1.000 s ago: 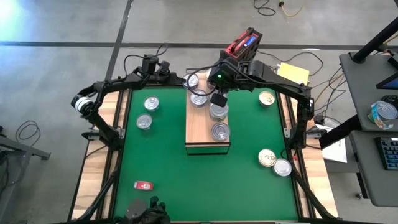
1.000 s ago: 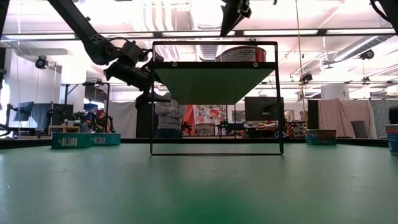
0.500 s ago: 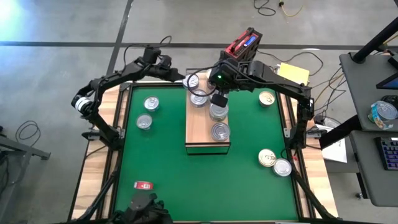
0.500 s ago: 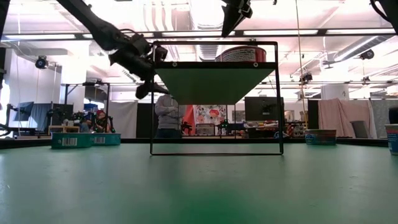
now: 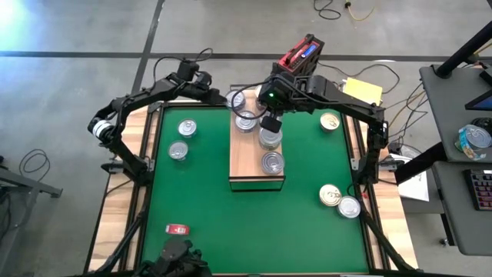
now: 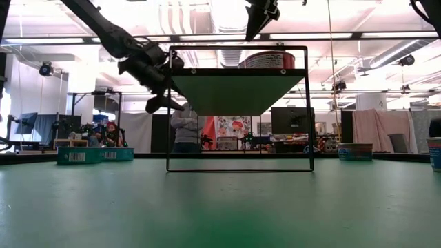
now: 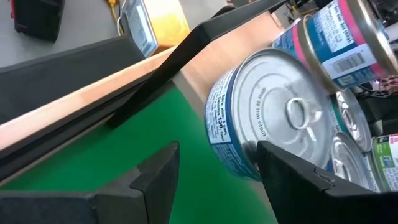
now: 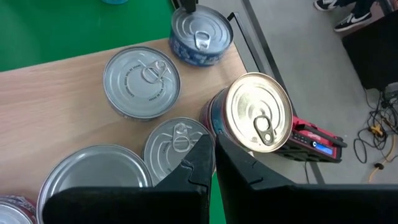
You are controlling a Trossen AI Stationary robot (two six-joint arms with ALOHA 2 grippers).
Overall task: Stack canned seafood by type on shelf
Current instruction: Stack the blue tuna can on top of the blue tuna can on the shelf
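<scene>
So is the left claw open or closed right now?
Open. The left claw has its two fingers spread apart, with a blue-labelled tin just ahead of the gap, not gripped.

The left arm is reaching along the table's far edge, its left gripper (image 5: 221,95) (image 7: 217,171) standing with fingers spread apart. The right arm is bending over the middle, its right gripper (image 5: 268,123) (image 8: 215,163) pointing down, fingers pressed together.

Two dark fingers (image 7: 155,180) stand apart, with a gap between them. Just past them is a round tin with a blue label (image 7: 267,118) and a silver lid. More tins (image 7: 342,31) sit behind it
</scene>
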